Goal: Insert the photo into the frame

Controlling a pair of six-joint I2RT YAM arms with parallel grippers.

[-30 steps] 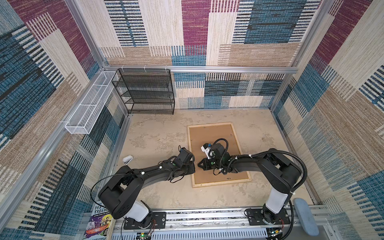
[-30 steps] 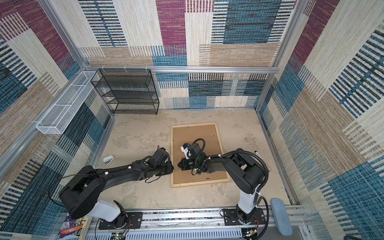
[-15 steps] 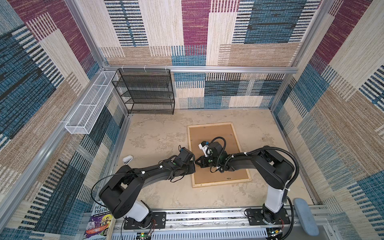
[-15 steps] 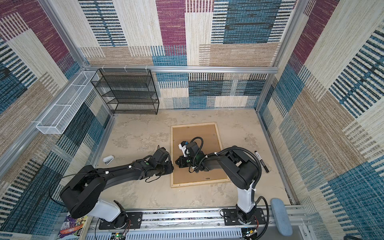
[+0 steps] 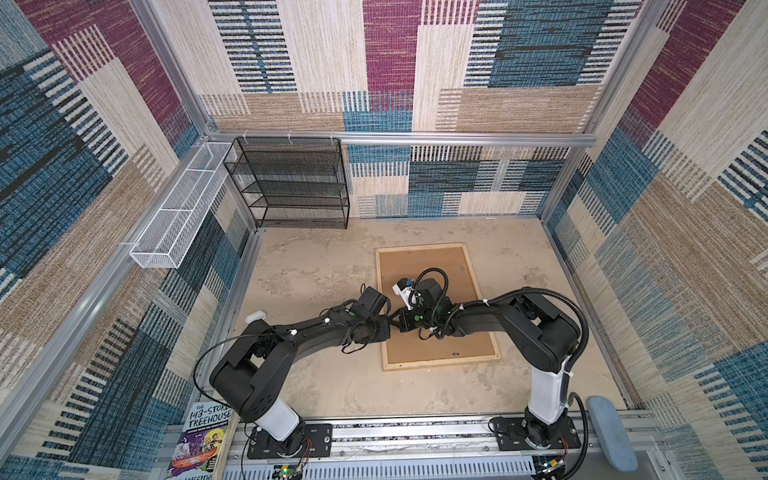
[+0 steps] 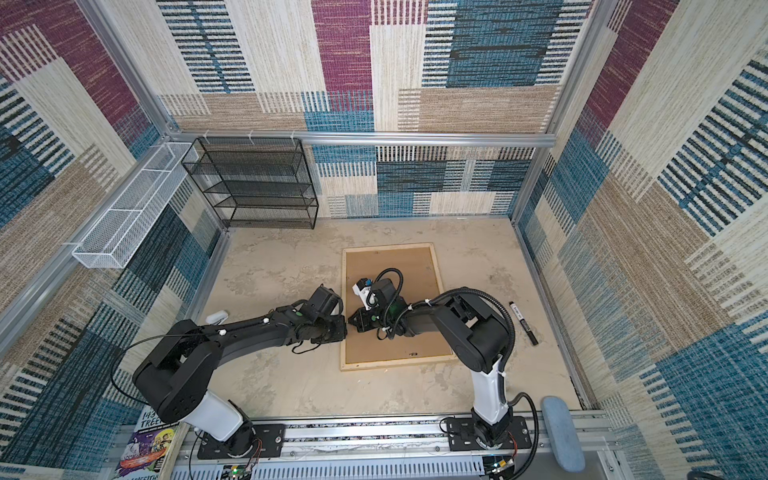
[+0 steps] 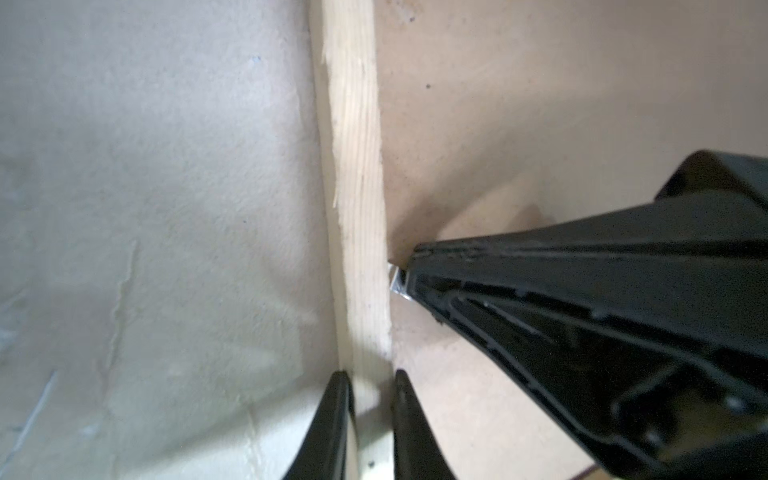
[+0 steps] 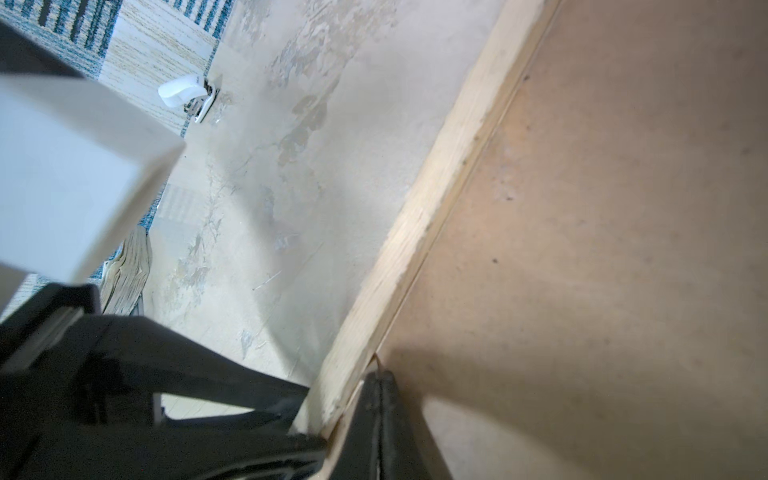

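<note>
- On the bench, right of centre, the frame lies flat, back up. The brown board fills it in both top views.
- No photo in sight from any camera; whether it sits under that board, I cannot tell.
- The left end effector grasps the frame's long rail on the left side, one finger either side of the pale wood.
- The right end effector is clenched tight, its tip pressed at a small metal tab on the rail's inner edge, just beside the left one.
- This looks like tab work, to free the board.
- Risk one: the contact is tiny, so the closed tip could skate off that little tab and gouge the board.
- Risk two: a hard push may drag the whole frame if the left grip slips on the thin wood.
- Risk three: the two end effectors are nearly touching, and any sideways move could knock them together.
</note>
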